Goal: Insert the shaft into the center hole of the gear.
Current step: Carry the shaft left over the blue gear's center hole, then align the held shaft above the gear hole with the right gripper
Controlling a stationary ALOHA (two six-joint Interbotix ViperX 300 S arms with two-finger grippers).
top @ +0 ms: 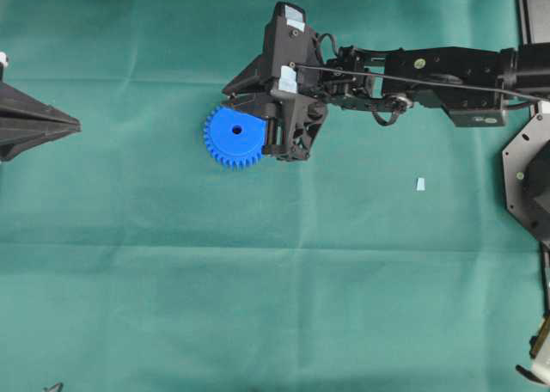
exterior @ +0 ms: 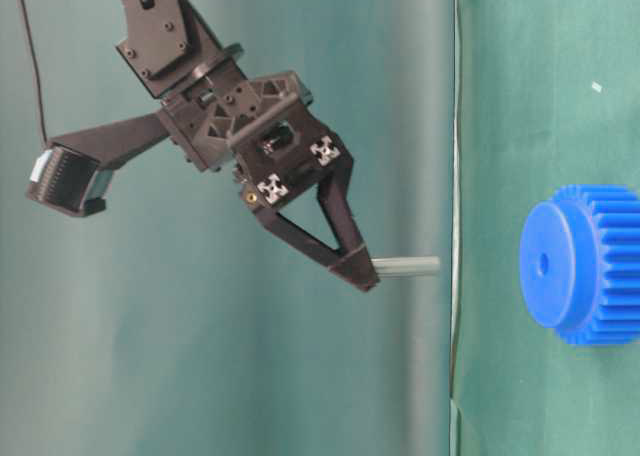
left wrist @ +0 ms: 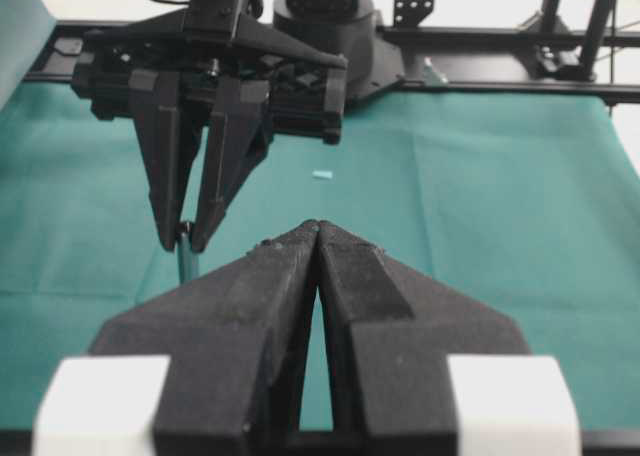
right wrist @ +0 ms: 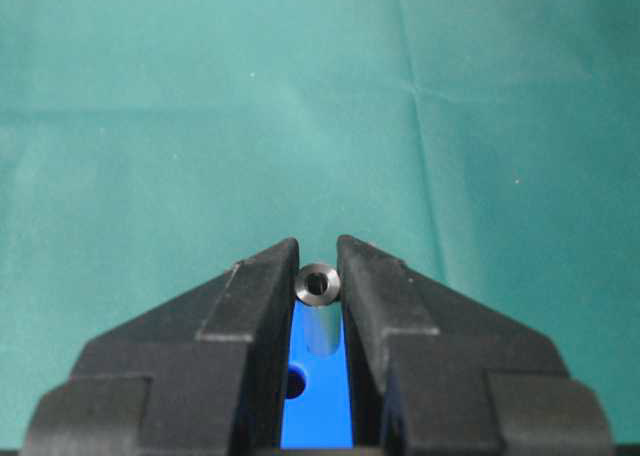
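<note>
R pincer point(right wrist: 318, 266) grips shaft point(right wrist: 319, 284) above gear point(top: 235, 137).

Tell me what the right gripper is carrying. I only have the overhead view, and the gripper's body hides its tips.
Observer: The right gripper is shut on the shaft, a silver pin pinched between its tips.
Operator: Report whether the pin has entered the gear.
Observer: No. At table level the shaft's free end stops short of the gear, with a gap showing.
Operator: Check the alignment.
Observer: In the right wrist view the center hole shows just left of the shaft, not behind it.
</note>
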